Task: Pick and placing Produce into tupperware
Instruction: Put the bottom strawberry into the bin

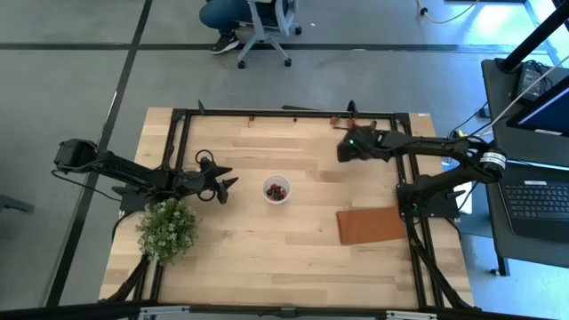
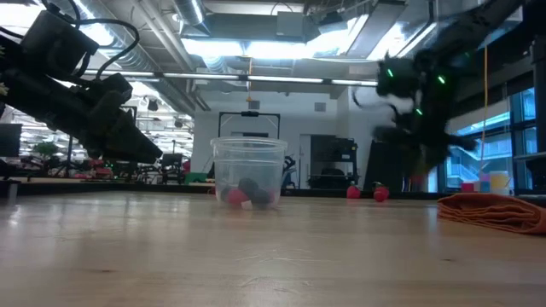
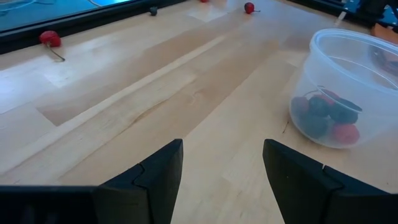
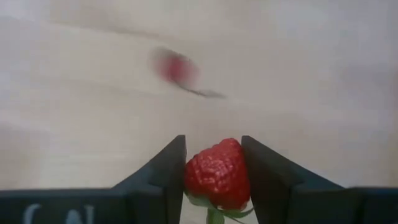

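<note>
Right tool (image 4: 212,177) clenched on a strawberry (image 4: 217,173), pinched between both fingers, green stem end toward the wrist, tip forward. Sits up near the far edge of the worktop (image 1: 293,249), right of centre, lifted clear of the wood judging by the low view.

Tupperware (image 1: 276,189) at mid-worktop, upright, already holding a few red and dark pieces (image 3: 323,115). From the right tool: toward the robot's left and nearer the front edge, well apart. Next move probably a diagonal carry to above the rim, then release.

Left tool (image 1: 222,187) released, fingers spread, nothing between them, just beside the cup on its left side. Nearer to the cup than the right tool, but empty.

Loose produce (image 1: 336,118) along the far edge; one red piece (image 4: 177,68) blurred ahead of the strawberry.

Green bush (image 1: 167,228) front-left, reddish-brown mat (image 1: 371,225) front-right; both off the likely path. Open workshop behind; seated person (image 1: 233,18) beyond the far edge.
</note>
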Controlling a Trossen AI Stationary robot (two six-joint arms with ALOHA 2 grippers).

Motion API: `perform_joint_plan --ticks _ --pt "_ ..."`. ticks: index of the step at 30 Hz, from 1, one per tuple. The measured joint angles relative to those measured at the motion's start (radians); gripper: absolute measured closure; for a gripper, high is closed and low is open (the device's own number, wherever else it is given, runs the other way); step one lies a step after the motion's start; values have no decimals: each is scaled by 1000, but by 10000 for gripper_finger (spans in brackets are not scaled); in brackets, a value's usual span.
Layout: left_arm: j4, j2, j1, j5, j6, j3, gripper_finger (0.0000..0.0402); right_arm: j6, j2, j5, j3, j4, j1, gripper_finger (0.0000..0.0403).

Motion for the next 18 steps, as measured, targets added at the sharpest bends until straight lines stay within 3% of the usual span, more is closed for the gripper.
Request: perform_joint_plan --ticks 8,18 --pt "0 0 0 -63 0 0 187 -298 -2 -161 300 42 76 264" --pt "-5 0 0 -146 0 0 187 -561 27 -190 530 85 233 264"
